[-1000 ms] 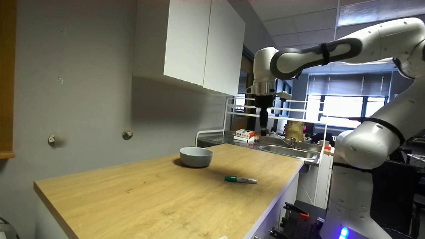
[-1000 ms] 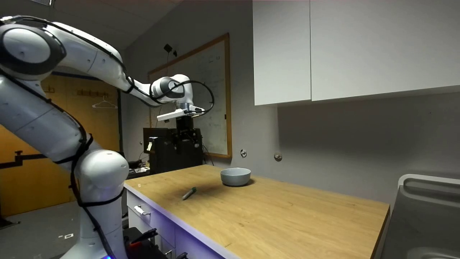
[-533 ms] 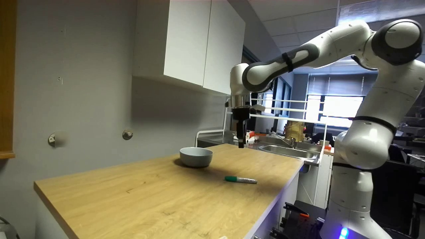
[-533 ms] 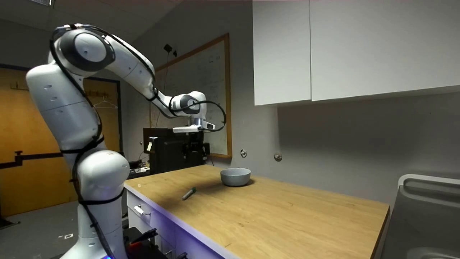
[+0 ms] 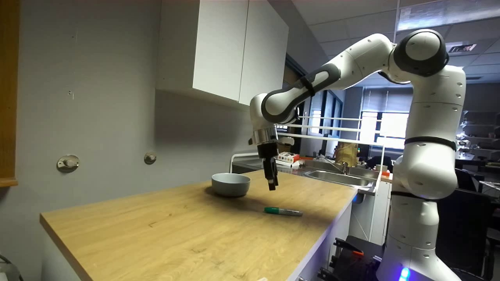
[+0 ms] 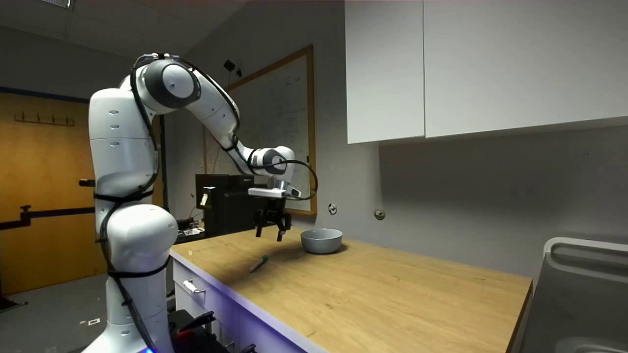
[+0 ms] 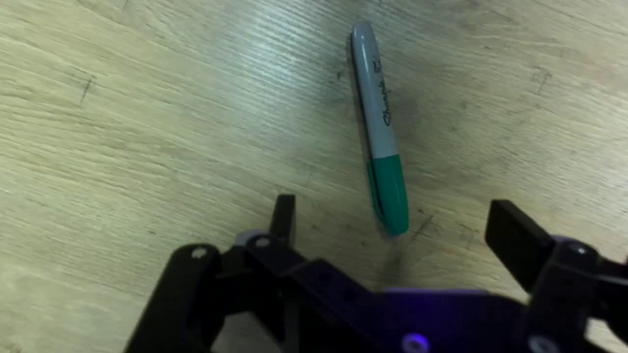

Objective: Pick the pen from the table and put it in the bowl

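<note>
The pen is a grey marker with a green cap (image 7: 379, 113). It lies flat on the light-brown wooden table (image 5: 175, 230) and shows in both exterior views (image 5: 283, 211) (image 6: 258, 264). The pale grey bowl (image 5: 230, 185) stands upright near the wall, also in an exterior view (image 6: 321, 241); it is out of the wrist view. My gripper (image 6: 270, 235) points down, slightly tilted, above the table, apart from pen and bowl. In the wrist view the gripper (image 7: 394, 218) is open and empty. The cap end lies between its fingertips in the picture, on the table below them.
White wall cabinets (image 5: 222, 50) hang above the back of the table. A metal sink (image 5: 340, 178) and a white rack (image 5: 250, 154) stand beyond the table's end. A red and white box (image 5: 288, 157) lies near the sink. White drawers (image 6: 194, 289) are under the table's edge.
My gripper has come down towards the table, nearer the pen and the bowl, and has tilted slightly. The pen and the bowl have not moved.
</note>
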{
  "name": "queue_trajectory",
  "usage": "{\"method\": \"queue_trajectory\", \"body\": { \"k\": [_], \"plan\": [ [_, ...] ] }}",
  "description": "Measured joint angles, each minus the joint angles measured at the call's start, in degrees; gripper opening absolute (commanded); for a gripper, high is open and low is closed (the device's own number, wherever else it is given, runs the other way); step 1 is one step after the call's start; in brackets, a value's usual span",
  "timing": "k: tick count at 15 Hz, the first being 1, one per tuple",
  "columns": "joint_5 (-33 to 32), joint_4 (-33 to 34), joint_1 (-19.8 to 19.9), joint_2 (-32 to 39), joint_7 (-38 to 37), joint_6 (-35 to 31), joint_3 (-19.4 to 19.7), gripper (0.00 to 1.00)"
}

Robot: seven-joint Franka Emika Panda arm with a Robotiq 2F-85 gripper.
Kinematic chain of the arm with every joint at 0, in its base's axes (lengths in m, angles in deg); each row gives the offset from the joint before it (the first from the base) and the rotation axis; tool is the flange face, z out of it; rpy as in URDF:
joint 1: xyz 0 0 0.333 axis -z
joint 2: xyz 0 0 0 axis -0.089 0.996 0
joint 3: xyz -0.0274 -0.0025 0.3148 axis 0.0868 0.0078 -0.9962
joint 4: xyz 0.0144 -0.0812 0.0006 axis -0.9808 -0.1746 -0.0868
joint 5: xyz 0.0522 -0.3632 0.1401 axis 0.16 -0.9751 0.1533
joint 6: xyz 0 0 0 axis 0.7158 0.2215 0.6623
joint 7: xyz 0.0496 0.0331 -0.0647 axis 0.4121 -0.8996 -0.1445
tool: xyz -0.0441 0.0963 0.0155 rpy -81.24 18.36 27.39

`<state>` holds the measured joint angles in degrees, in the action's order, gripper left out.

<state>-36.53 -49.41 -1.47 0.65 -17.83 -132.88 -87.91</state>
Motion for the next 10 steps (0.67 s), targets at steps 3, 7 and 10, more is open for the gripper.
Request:
{"method": "queue_trajectory", "body": {
  "k": [3, 7, 10],
  "plan": [
    [0.19, 0.11, 0.02, 3.04, 1.34, 0.05, -0.02, 1.00],
    [0.87, 0.02, 0.14, 5.39, 2.59, 0.32, -0.02, 1.00],
    [1.49, -0.08, 0.18, 6.66, 3.14, 0.65, -0.02, 1.00]
  ]
}}
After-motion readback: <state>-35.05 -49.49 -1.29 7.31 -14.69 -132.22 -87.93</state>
